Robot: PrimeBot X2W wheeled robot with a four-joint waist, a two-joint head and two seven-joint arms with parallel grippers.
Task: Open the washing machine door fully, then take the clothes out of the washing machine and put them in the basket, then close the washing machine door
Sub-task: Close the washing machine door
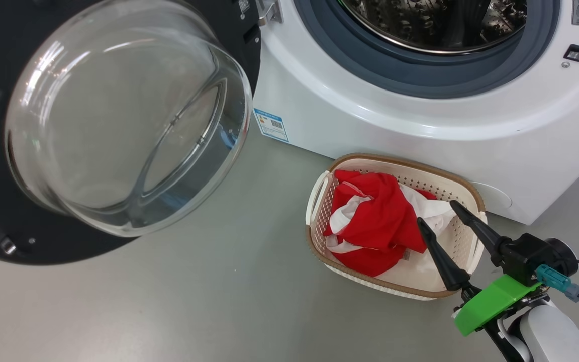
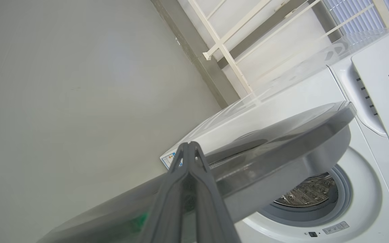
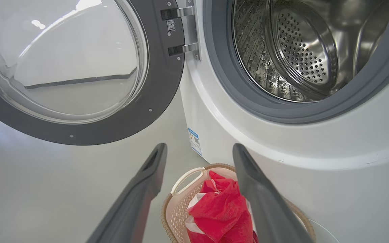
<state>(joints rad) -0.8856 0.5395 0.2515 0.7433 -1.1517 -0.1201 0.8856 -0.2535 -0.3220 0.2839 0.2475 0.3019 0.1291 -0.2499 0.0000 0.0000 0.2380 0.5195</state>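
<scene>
Washing machine door (image 1: 123,120) swung wide open, hinged at the left of the opening, with a black rim and a clear glass bowl bulging outward. The washing machine (image 1: 420,115) is a white front-loader with a grey rubber ring, a shiny perforated steel drum (image 3: 299,50) and a blue label (image 1: 271,124) at its lower left front corner. Basket (image 1: 404,164) is cream, perforated, brown woven-look rim, upright on the grey floor (image 1: 194,291) just beside the machine's front base; the clothes (image 1: 380,221), red with white trim, lie crumpled in a heap inside it.
</scene>
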